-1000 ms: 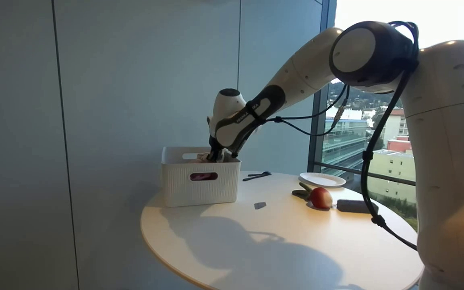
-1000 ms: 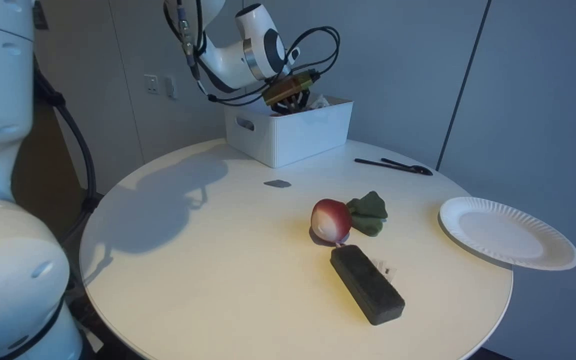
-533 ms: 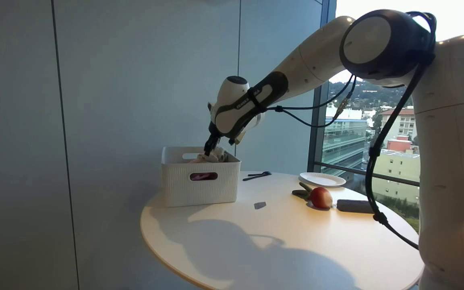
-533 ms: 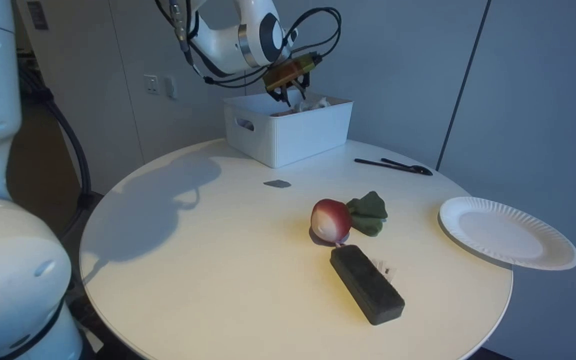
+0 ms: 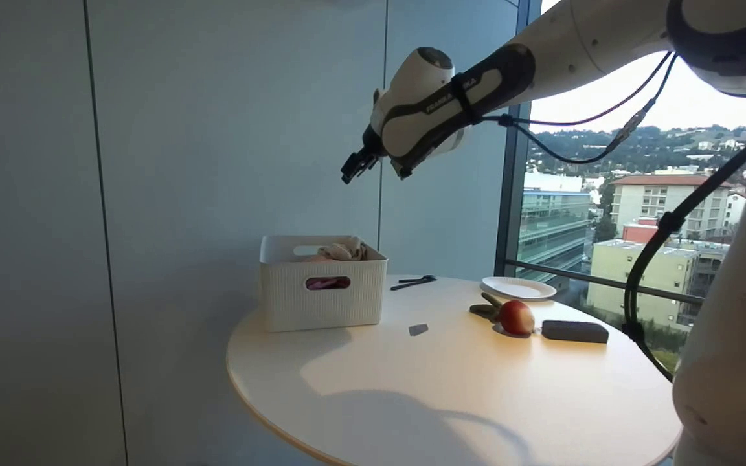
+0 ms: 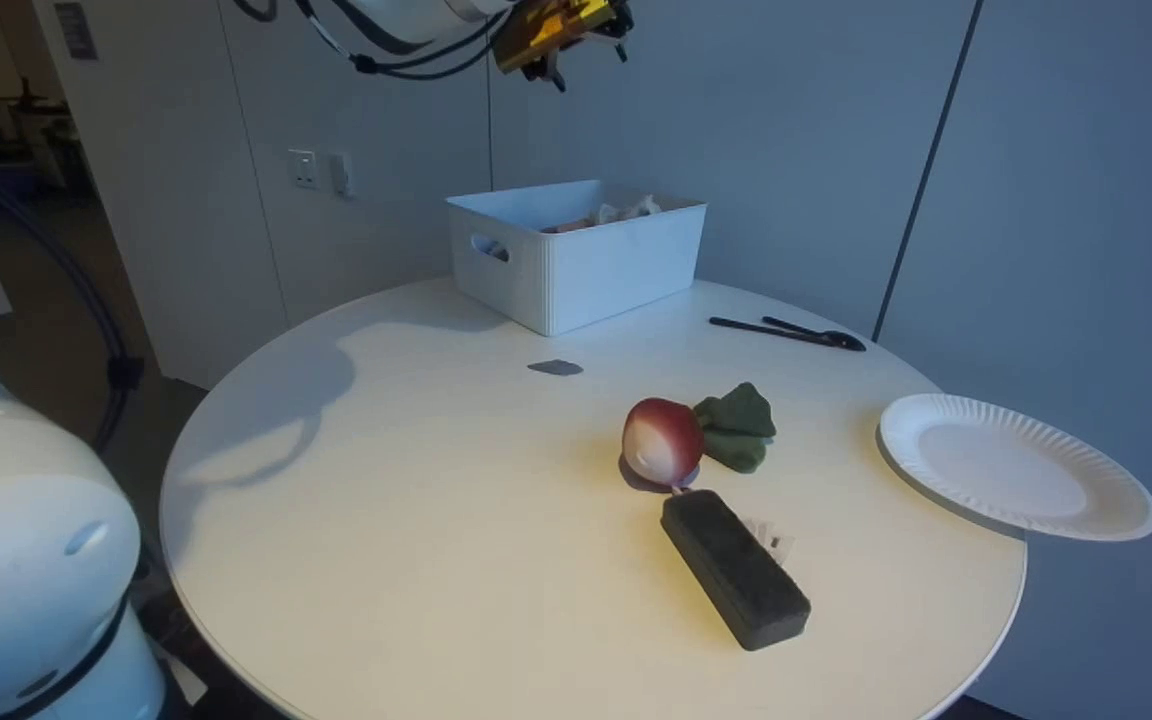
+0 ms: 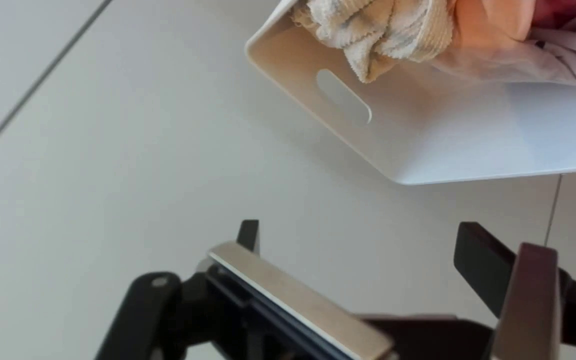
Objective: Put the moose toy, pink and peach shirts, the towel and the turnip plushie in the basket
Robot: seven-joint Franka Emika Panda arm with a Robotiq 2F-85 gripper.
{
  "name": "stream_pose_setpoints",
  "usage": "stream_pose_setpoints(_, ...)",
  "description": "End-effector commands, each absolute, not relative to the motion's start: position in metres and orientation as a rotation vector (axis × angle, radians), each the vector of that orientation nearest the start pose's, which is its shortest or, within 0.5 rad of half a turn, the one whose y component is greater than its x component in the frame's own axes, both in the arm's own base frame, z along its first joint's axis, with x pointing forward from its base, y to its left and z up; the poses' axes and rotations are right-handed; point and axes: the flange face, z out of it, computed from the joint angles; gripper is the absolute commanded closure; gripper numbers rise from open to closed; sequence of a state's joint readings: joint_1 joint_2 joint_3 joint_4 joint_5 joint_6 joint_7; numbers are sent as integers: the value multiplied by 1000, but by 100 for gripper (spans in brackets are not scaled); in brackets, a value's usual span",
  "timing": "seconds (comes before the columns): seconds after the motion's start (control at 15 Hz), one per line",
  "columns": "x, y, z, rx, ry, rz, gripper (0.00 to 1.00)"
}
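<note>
Above the white basket [image 5: 311, 310] my gripper [image 7: 358, 232] hangs open, its fingers wide apart with only bare wall seen between them. A cream towel [image 7: 380, 35] lies bunched on top in the basket, beside the peach shirt [image 7: 493, 25]. Pinkish cloth [image 7: 575, 57] at the wrist view's right edge looks like the pink shirt; magenta cloth [image 5: 327, 283] also shows through the basket's handle hole. The turnip plushie [image 6: 663, 442], red and white with green leaves, rests on the table in both exterior views. The moose toy is hidden or out of view.
A dark grey block [image 6: 734, 570] lies against the turnip's root end. A paper plate [image 6: 1011, 465] overhangs the table's edge. Black utensils [image 6: 796, 334] lie between plate and basket, and a small grey flat piece [image 6: 556, 367] sits in front of the basket.
My gripper has opened and let go of the towel, which stays in the basket. The arm has risen well above the basket and tilted. The turnip has not moved.
</note>
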State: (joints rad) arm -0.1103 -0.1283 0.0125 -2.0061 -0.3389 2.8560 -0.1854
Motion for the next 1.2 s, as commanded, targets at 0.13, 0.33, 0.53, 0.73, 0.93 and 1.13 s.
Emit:
stream_pose_setpoints(0.13,455,-107,644,-3139,-28,-1473,1)
stream_pose_setpoints(0.33,411,-150,623,-3201,226,-1273,0)
stream_pose_setpoints(0.53,382,-178,599,-3214,488,-1077,0)
stream_pose_setpoints(0.73,370,-188,578,-3215,665,-911,0)
stream_pose_setpoints(0.93,368,-186,560,-3201,741,-770,0)
stream_pose_setpoints(1.13,369,-182,549,-3195,797,-693,0)
